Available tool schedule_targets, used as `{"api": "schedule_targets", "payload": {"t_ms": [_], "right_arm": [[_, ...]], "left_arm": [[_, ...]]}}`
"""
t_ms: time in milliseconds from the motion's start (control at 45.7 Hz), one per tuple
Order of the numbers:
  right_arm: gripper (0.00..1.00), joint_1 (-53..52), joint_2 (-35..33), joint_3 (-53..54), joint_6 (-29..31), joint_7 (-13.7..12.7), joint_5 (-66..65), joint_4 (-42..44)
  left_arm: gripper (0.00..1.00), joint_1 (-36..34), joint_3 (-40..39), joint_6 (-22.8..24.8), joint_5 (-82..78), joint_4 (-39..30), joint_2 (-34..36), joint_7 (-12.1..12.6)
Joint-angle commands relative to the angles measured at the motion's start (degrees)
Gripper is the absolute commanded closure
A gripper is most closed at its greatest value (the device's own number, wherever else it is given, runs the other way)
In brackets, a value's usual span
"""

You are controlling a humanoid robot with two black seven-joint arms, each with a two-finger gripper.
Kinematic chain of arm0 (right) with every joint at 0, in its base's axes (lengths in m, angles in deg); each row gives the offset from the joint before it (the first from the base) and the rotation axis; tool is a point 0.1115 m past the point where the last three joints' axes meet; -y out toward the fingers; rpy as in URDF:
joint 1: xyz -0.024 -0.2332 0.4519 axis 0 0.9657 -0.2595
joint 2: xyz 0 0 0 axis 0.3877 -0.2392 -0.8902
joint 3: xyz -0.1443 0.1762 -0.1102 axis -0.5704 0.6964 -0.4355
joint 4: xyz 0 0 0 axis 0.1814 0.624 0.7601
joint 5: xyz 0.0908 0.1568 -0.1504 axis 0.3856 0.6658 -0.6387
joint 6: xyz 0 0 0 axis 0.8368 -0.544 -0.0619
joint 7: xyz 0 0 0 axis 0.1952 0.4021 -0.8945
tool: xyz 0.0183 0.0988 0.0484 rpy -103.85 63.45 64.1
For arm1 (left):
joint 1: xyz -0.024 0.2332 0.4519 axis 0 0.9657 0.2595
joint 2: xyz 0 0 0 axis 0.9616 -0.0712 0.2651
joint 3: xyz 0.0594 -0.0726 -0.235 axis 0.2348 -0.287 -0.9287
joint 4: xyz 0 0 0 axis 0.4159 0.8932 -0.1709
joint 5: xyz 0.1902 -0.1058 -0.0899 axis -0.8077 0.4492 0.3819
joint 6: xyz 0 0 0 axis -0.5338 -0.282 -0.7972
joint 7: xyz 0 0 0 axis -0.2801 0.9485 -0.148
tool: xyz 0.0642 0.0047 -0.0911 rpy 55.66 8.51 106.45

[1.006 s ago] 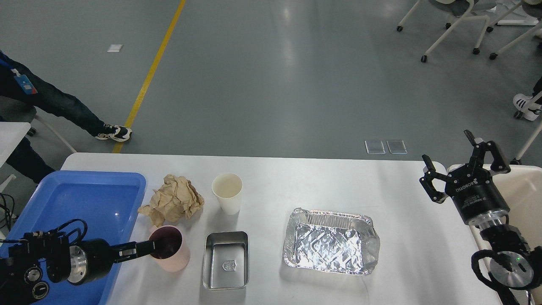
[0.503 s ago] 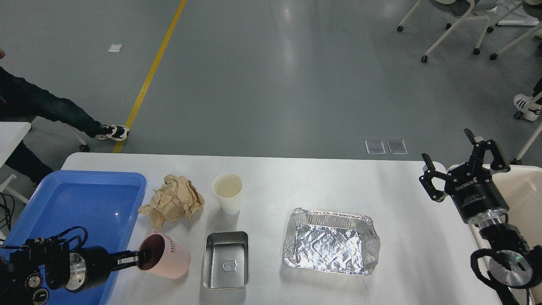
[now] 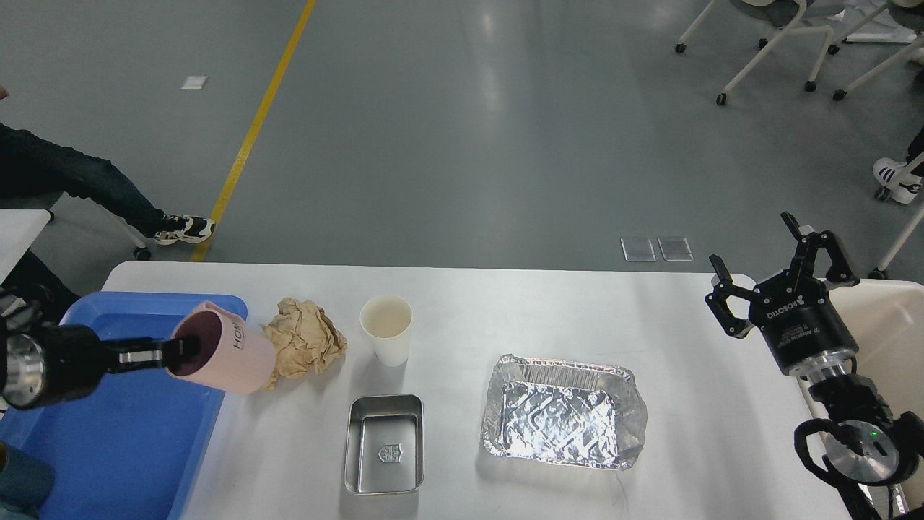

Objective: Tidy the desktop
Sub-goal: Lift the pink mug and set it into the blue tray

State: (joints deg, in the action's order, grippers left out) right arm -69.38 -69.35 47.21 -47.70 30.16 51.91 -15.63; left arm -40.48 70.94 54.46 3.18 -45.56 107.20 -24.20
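Note:
The white desktop (image 3: 505,303) carries a crumpled brown paper ball (image 3: 303,338), a white paper cup (image 3: 387,329), a small steel tray (image 3: 384,443) and a foil tray (image 3: 564,412). My left gripper (image 3: 180,349) is shut on the rim of a pink cup (image 3: 227,350), with one finger inside its mouth. It holds the cup tilted on its side in the air over the right edge of the blue tray (image 3: 137,433). My right gripper (image 3: 783,260) is open and empty above the desktop's far right end.
A cream-coloured bin (image 3: 891,325) stands just right of the desktop, behind my right arm. A person's legs (image 3: 86,191) and a small white table (image 3: 22,227) are at the left. Chairs on castors (image 3: 787,43) stand on the grey floor at the back right.
My left gripper has lifted the pink cup off the desktop and carried it up and left, from beside the steel tray to over the blue tray's edge. My right arm has shifted slightly.

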Motion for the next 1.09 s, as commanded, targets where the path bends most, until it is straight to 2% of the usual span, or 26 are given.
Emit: {"api": "schedule_targets", "payload": {"t_ms": [0, 109, 262, 525, 678, 875, 984, 1071], "right_arm": [[0.0, 0.0, 0.0, -0.1, 0.0, 0.0, 0.0, 0.0], [0.0, -0.3, 0.0, -0.1, 0.0, 0.0, 0.0, 0.0], [0.0, -0.3, -0.1, -0.2, -0.1, 0.0, 0.0, 0.1], [0.0, -0.8, 0.0, -0.2, -0.1, 0.0, 0.0, 0.2], [0.0, -1.2, 0.0, -0.2, -0.1, 0.0, 0.0, 0.2], [0.0, -1.3, -0.2, -0.2, -0.1, 0.0, 0.0, 0.2], [0.0, -1.2, -0.3, -0.2, -0.1, 0.0, 0.0, 0.3], [0.0, -1.2, -0.2, -0.2, -0.1, 0.0, 0.0, 0.3]], "left_arm": [[1.0, -7.7, -0.1, 6.6, 0.0, -0.2, 4.1, -0.8], [1.0, -9.6, 0.0, 8.5, 0.0, -0.1, 5.8, -0.8], [1.0, -6.6, 1.9, 7.2, -0.2, 1.8, 6.7, -0.4], [1.0, 8.1, 4.9, -4.8, -0.8, 7.1, 5.0, -0.5], [1.0, 16.7, 4.9, -9.9, -3.8, 9.7, 3.6, -0.9], [1.0, 21.8, 5.1, -14.7, -4.0, 12.7, 0.9, -0.9], [0.99, 22.7, 5.0, -15.7, -4.0, 15.0, -0.7, -0.9], [0.93, 22.7, 4.9, -15.7, -3.8, 15.1, -2.2, -0.7]]}}
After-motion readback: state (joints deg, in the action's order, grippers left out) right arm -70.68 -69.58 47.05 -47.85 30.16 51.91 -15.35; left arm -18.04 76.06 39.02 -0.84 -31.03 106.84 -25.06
